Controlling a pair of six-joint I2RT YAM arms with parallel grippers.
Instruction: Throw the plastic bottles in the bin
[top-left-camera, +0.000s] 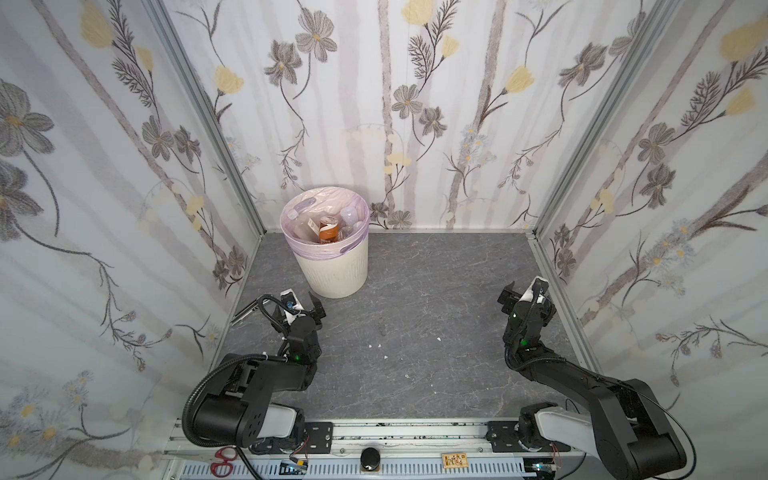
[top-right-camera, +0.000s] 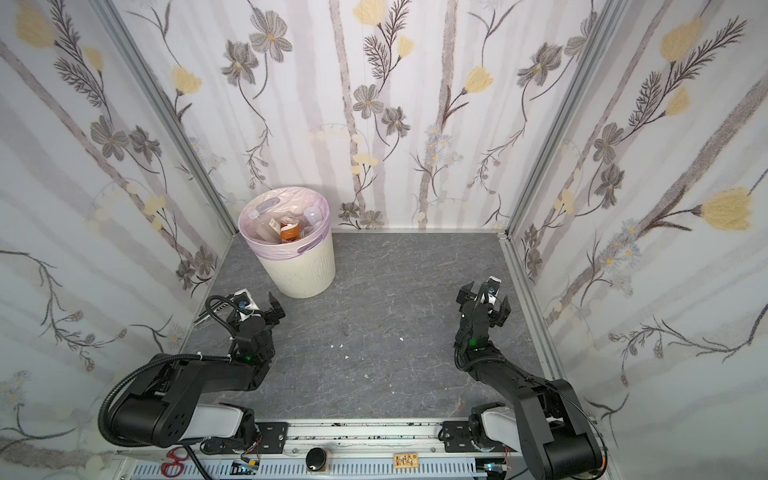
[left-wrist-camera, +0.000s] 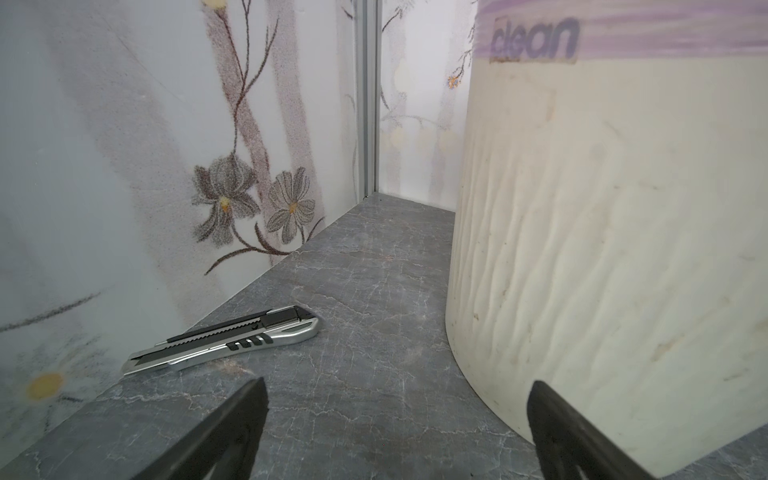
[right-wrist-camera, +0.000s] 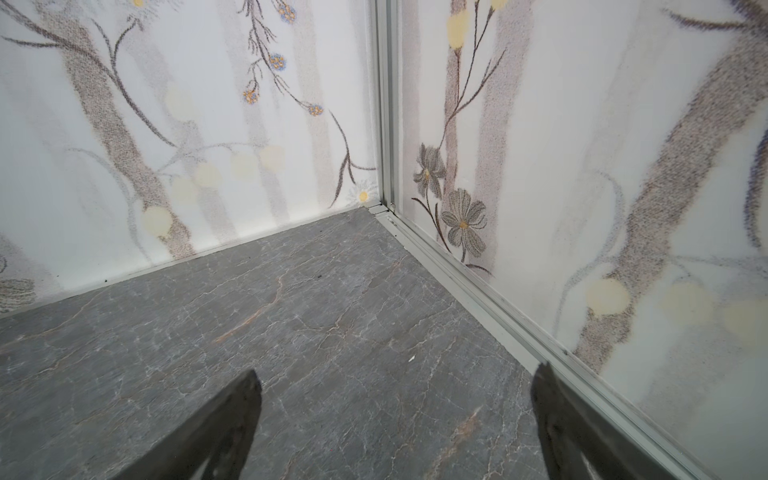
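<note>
Plastic bottles (top-left-camera: 328, 232) sit inside bin (top-left-camera: 332, 274) — none left on floor (top-left-camera: 415, 316), so left gripper (left-wrist-camera: 399, 392) and right gripper (right-wrist-camera: 399, 378) hang splayed, empty.

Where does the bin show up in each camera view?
Top view: bin at far left, near the back corner.
Top view: bin at the same spot.
Left wrist: its ribbed wall, close up.
Right wrist: not in it.
Shared landmark: utility knife by the left wall.

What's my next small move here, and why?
Probably none beyond parking both arms: the plastic bottles in view all lie inside the bin, with none on the grey table. The left gripper and right gripper stand open and empty. I would leave the utility knife alone.
</note>
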